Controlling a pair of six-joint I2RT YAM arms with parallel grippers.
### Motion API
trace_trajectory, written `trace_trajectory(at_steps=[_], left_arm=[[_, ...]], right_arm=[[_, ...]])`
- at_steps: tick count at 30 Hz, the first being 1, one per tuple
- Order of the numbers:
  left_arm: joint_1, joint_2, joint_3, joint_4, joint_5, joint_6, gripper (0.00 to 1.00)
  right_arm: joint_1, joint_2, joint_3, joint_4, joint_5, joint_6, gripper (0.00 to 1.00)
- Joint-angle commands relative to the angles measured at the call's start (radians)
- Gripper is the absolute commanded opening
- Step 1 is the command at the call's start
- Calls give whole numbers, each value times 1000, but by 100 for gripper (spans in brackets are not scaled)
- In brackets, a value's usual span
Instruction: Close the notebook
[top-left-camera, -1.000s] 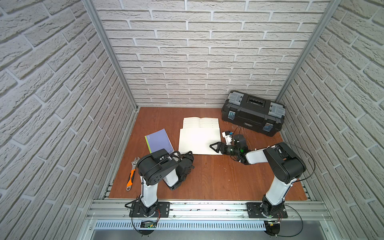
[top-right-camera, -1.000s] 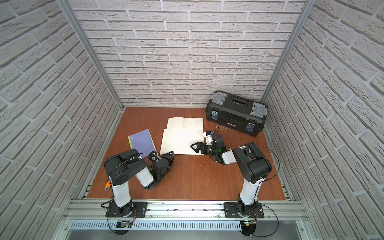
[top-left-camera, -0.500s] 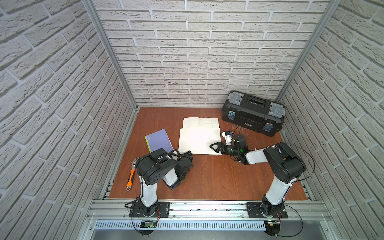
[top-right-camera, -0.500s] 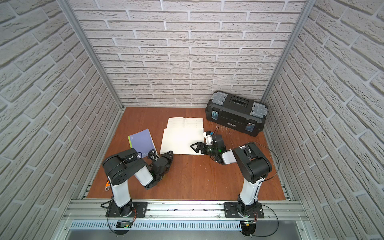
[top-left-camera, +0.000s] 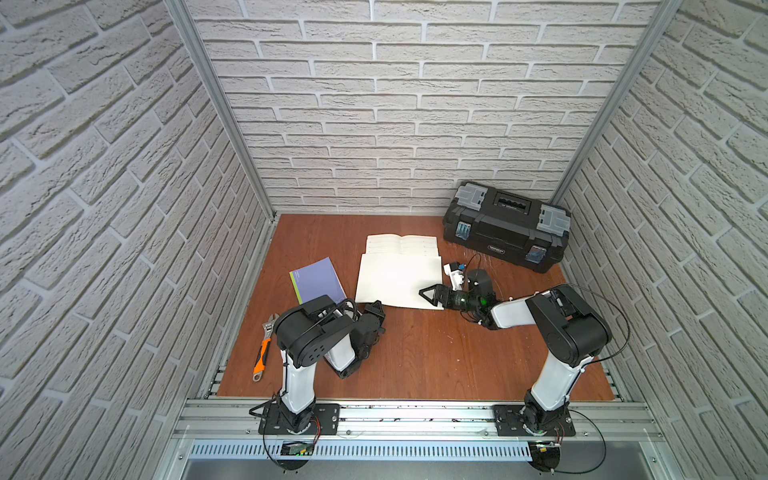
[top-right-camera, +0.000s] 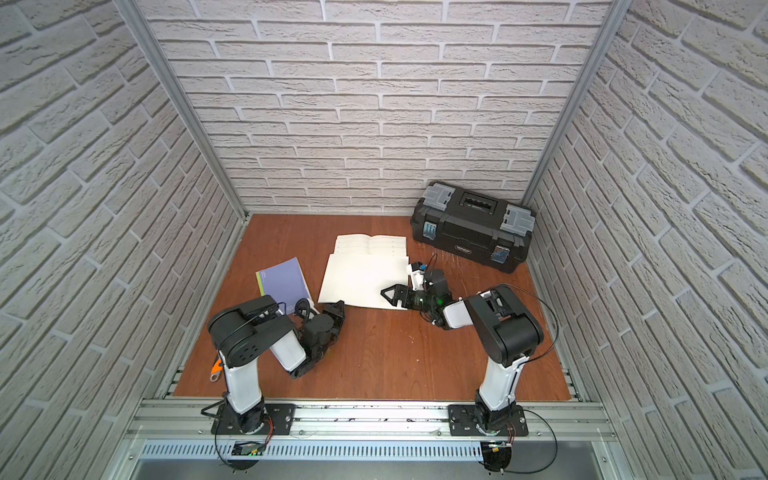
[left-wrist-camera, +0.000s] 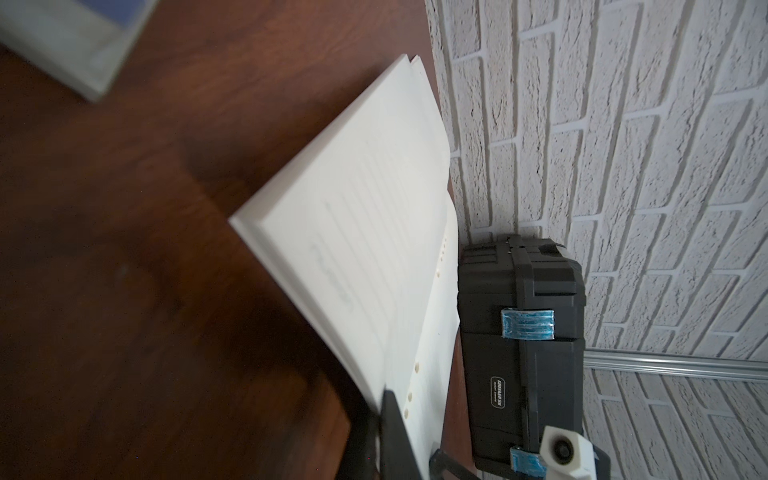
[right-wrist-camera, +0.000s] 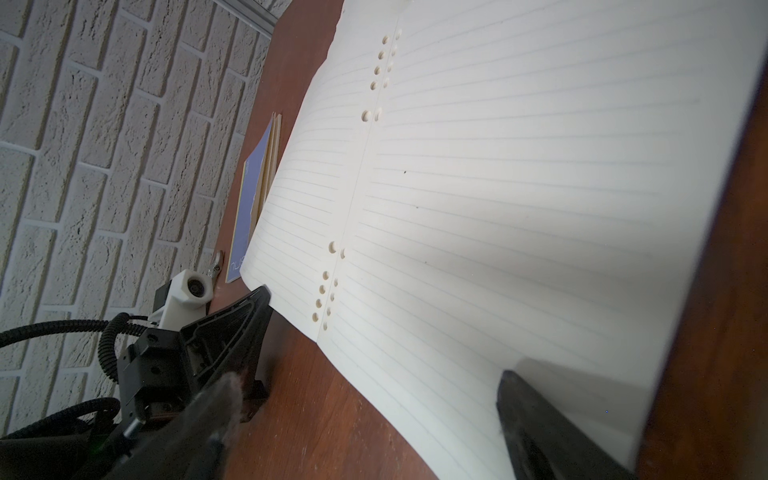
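Since a second ago the left tool (top-left-camera: 377, 305) has drawn its jaws together; it and the notebook's front-left corner have shifted slightly, and the right arm is where it was. That tool sits at the notebook's front-left corner, touching it. Whether a page is caught between the jaws I cannot tell. The right tool (top-left-camera: 424, 292) reaches in from the right over the front-right corner, jaws apart, with one finger (right-wrist-camera: 536, 415) low at the right-hand page and the other off the paper.

The notebook lies open in the middle of the worktop (top-left-camera: 415, 361), toward the back. Its spine runs front to back, so each page's long axis points at the back wall, and the two ruled pages spread left and right. In the left wrist view the left-hand half shows a thick, slightly curved edge. A narrower strip shows along the back edge in both top views; I cannot tell whether it is the same sheet.

Bare worktop lies in front of the notebook between the arms, and behind it up to the wall. A booklet (top-left-camera: 318, 280) lies tilted just beside the left edge — close, not touching. The toolbox (top-left-camera: 505, 226) stands in the back right corner, near the notebook's back-right corner but apart. The wrench (top-left-camera: 262, 347) lies at the worktop's left edge, well apart.
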Motion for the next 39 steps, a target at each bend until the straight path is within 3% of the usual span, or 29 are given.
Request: trace_trajectory(at_steps=[1, 7, 17, 29, 37, 39], left_arm=[[7, 28, 13, -26, 21, 36, 0], [-13, -84, 68, -210, 45, 132, 0], [-94, -410, 291, -894, -41, 481, 0], [-154, -301, 376, -882, 6, 605, 0], [-156, -239, 446, -867, 141, 725, 0], [-156, -235, 444, -863, 157, 730, 9]], right_arm=[[5, 50, -53, -112, 21, 16, 96], [4, 67, -62, -71, 12, 33, 96], [2, 120, -48, -24, -6, 50, 96], [2, 147, -63, 30, -8, 72, 96], [1, 160, -63, 49, -7, 82, 96], [2, 162, -64, 55, -10, 87, 96]])
